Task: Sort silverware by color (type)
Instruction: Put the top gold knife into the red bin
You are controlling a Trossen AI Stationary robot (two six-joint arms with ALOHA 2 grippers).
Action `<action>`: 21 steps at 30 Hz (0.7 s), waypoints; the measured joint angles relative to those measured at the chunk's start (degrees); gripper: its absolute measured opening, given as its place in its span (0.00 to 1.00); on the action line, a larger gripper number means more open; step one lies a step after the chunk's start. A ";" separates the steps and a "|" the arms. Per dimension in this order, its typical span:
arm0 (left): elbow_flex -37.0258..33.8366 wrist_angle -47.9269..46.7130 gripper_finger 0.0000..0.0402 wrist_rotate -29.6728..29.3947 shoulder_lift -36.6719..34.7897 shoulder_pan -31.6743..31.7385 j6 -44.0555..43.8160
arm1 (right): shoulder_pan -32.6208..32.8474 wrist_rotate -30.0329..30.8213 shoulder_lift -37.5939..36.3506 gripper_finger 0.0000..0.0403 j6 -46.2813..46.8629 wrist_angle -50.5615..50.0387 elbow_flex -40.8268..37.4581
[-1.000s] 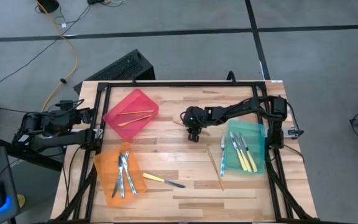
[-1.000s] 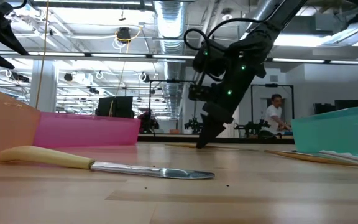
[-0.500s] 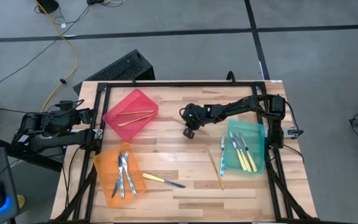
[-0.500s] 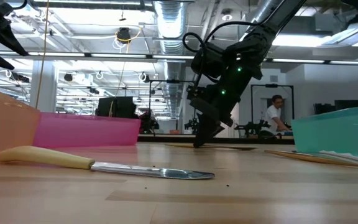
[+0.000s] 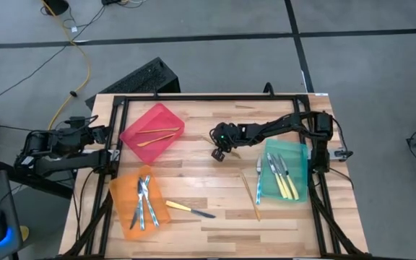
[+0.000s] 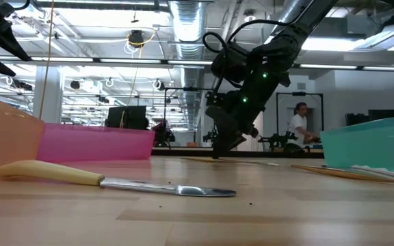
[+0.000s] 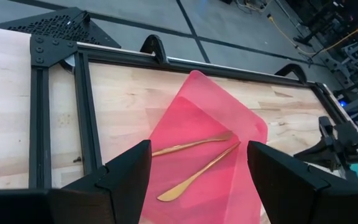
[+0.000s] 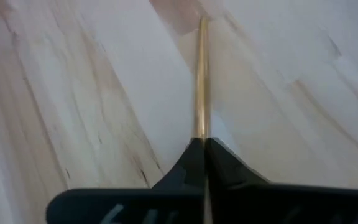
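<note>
My right gripper (image 5: 219,153) is low over the wooden table's middle, toward the far side, shut on a thin gold piece of silverware (image 8: 199,74). My left gripper (image 7: 194,180) waits open beyond the table's left edge, facing the red bin (image 5: 154,130), in which two gold pieces (image 7: 197,158) lie. The orange bin (image 5: 139,201) holds silvery-blue pieces. The green bin (image 5: 284,170) holds yellow-handled ones. A yellow-handled knife (image 5: 190,209) and a gold piece (image 5: 250,193) lie flat on the table. My right gripper pinches the gold piece partway along between its two fingertips (image 8: 219,158). The fingers slant down from the table's right side and lie along the piece, which runs straight on past them, close over the wood. Whether its far end rests on the table, I cannot tell.
A black frame (image 5: 114,155) runs around the table's edges. The three bins stand at the far left, near left and right. Bare wood lies between them around my right gripper. In the low view a person (image 6: 299,130) stands far off in the room.
My right gripper has moved a short way toward the table's left and far edges, staying low over the wood.
</note>
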 joint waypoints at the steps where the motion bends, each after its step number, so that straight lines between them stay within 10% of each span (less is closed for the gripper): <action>1: 0.00 0.03 0.61 -0.22 0.00 0.00 0.01 | -0.08 -0.03 -0.37 0.02 0.05 0.22 -0.10; 21: -0.01 0.05 0.61 -1.89 0.00 0.01 -0.30 | -0.02 -0.04 -2.88 0.06 -1.23 4.84 1.56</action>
